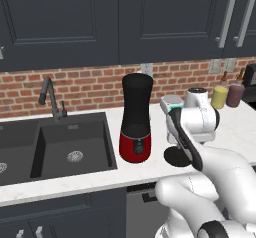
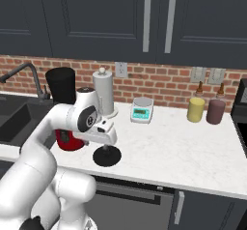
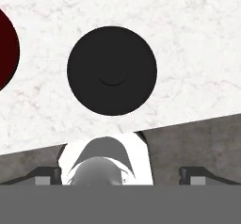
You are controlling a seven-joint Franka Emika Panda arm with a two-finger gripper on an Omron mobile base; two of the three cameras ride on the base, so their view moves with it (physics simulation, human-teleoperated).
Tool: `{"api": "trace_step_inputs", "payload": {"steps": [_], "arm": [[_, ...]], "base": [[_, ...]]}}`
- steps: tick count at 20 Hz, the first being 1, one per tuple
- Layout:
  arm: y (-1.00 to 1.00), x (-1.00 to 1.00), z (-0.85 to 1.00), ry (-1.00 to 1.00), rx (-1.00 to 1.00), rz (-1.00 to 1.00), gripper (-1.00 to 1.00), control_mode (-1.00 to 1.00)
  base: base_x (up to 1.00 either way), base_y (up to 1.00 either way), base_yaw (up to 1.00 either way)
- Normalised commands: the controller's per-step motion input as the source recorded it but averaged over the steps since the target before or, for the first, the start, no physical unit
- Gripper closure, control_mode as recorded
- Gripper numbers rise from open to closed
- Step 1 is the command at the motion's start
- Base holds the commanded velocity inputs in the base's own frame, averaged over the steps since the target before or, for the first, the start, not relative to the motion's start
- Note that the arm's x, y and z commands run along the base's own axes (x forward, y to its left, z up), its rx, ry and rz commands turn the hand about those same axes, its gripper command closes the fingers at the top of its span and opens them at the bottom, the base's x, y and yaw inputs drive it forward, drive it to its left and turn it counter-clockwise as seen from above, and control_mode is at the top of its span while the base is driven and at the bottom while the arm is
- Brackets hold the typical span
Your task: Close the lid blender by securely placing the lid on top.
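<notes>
**Hand view looks straight down on the lid, gripper above it and not yet gripping**

Hand view shows the lid (image 3: 112, 70), a flat black disc with a faint small knob at its centre, lying on the white marbled counter (image 3: 188, 39) close to the counter's front edge. A curve of dark red at the left border is the base of the blender (image 3: 7, 49).

From the right base view, the gripper (image 2: 107, 146) hangs directly over the lid (image 2: 107, 157), which rests near the front edge of the counter (image 2: 183, 151), just beside the blender (image 2: 62, 103). The blender's black jar stands upright and uncovered on its red base.

The fingers sit wide apart at the bottom corners of the hand view, so the claw is spread and holds nothing.

To do this step well, I judge the hand should descend straight, centred on the knob, then pinch the knob rather than the thin rim. The disc is flat and low, so a skewed grip could let it tilt.
</notes>
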Motion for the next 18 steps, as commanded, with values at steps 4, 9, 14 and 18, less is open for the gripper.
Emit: {"api": "trace_step_inputs", "payload": {"steps": [4, 9, 14, 18], "arm": [[0.00, 0.26, -0.58, 0.00, 0.00, 0.04, -1.00, -1.00], [-0.01, 0.20, -0.65, -0.03, 0.01, 0.08, -1.00, -1.00], [-0.02, 0.23, -0.41, -0.04, 0.02, 0.08, -1.00, -1.00], [-0.17, 0.31, -0.14, 0.00, 0.05, 0.07, -1.00, -1.00]], "base": [[0.00, 0.00, 0.00], [0.00, 0.00, 0.00], [0.00, 0.00, 0.00], [0.00, 0.00, 0.00]]}}
